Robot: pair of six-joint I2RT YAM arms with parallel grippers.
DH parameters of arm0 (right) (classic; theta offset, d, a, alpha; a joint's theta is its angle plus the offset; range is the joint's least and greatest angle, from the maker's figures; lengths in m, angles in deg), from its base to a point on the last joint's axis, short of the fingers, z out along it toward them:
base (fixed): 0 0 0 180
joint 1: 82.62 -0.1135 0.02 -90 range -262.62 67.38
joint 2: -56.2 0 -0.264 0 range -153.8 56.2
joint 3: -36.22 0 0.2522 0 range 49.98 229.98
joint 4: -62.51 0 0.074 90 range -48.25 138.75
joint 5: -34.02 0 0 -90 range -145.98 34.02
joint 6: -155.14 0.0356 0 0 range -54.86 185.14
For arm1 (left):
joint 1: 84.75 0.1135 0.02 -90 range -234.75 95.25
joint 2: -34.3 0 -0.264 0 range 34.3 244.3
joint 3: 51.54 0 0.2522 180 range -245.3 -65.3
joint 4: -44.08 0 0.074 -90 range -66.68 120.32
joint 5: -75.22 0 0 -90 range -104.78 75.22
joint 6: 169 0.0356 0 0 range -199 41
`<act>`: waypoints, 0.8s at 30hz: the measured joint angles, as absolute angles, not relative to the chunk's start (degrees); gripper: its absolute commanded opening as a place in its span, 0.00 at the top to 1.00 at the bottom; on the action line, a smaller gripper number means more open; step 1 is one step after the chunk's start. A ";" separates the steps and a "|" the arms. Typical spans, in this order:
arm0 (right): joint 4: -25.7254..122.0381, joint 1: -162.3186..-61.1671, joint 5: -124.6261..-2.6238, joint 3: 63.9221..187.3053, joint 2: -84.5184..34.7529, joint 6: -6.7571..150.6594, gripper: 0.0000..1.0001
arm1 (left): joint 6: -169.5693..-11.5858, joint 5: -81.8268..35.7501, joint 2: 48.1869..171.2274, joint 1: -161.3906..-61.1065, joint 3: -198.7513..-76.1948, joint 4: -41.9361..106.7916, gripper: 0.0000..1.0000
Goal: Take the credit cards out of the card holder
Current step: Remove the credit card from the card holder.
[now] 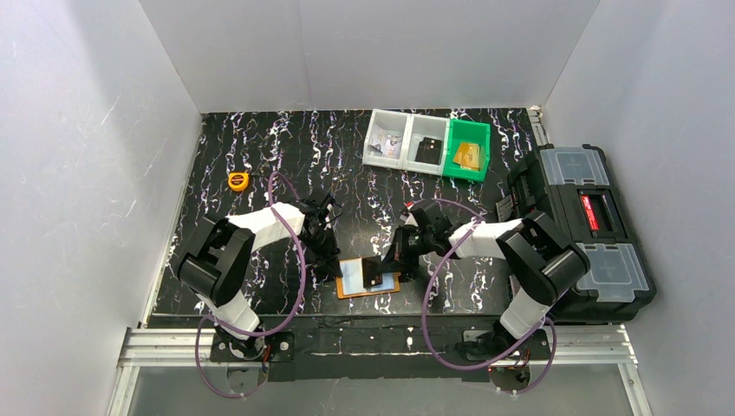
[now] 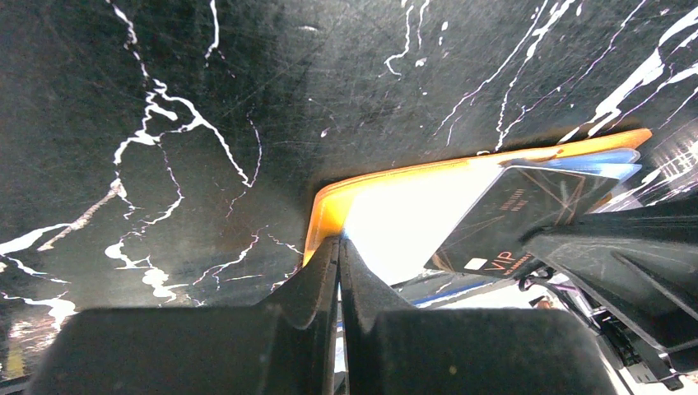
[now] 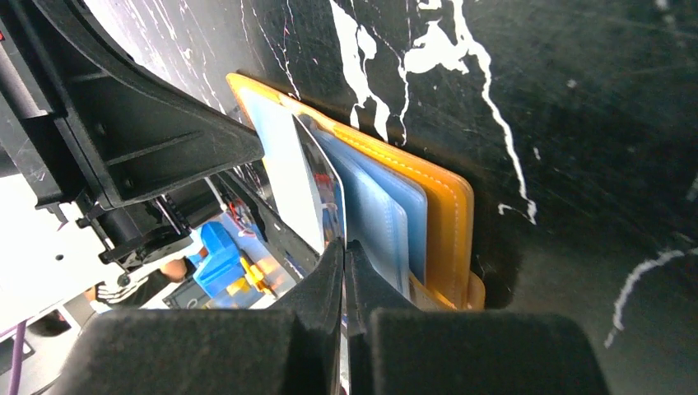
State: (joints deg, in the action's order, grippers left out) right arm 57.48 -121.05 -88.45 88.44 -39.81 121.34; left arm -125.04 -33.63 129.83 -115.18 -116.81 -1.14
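Card holder [image 1: 354,279], one, laid open at 6 o'clock on table [image 1: 260,173], one dark card [image 1: 373,271] pinched by closed right gripper [image 1: 387,263], closed left gripper [image 1: 336,266] pressed empty-jawed against its 9 o'clock edge

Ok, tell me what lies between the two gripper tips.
The pale inside of the open card holder, in the top view: the left gripper touches its left edge, the right gripper pinches a dark card over its right half.

Card holder [image 1: 351,284] lies open on table [image 1: 260,147], near front edge, roughly centred. One card [image 1: 373,271] over it, apparently tilted up. Bins [image 1: 425,143] behind; toolbox [image 1: 581,217] right; tape measure [image 1: 238,180] back-left.
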 measured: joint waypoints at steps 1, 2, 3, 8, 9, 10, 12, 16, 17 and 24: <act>56.81 -120.85 -87.99 88.44 -39.17 120.97 0.99 | -125.04 -33.63 129.80 -115.18 -116.81 -1.14 1.00; 56.13 -120.70 -87.58 88.44 -38.58 120.55 0.99 | -125.02 -33.61 129.78 -115.18 -116.81 -1.14 1.00; 55.54 -120.55 -87.25 88.44 -38.06 120.25 0.99 | -125.00 -33.61 129.74 -115.18 -116.81 -1.14 1.00; 52.89 -120.48 -86.11 88.46 -36.07 118.87 0.99 | -124.43 -33.13 129.67 -115.36 -117.31 -1.82 1.00; 52.46 -120.48 -86.05 88.50 -35.74 118.72 0.99 | -124.21 -32.82 129.67 -115.43 -117.55 -2.12 1.00; 51.91 -120.48 -86.03 88.63 -35.52 118.57 0.99 | -123.99 -32.54 129.67 -115.51 -117.77 -2.41 1.00; 50.62 -120.48 -85.94 89.07 -35.07 118.08 0.99 | -123.44 -31.64 129.67 -115.73 -118.54 -3.26 1.00; 48.65 -120.33 -85.92 89.66 -34.21 117.41 0.99 | -122.39 -30.44 129.56 -115.77 -121.31 -5.12 0.94; 48.30 -120.20 -85.94 89.68 -33.91 117.36 0.99 | -122.18 -30.37 129.43 -115.75 -122.25 -5.51 0.90; 46.07 -118.80 -86.40 90.03 -31.90 117.19 0.99 | -120.65 -30.46 126.77 -115.73 -128.57 -8.00 0.60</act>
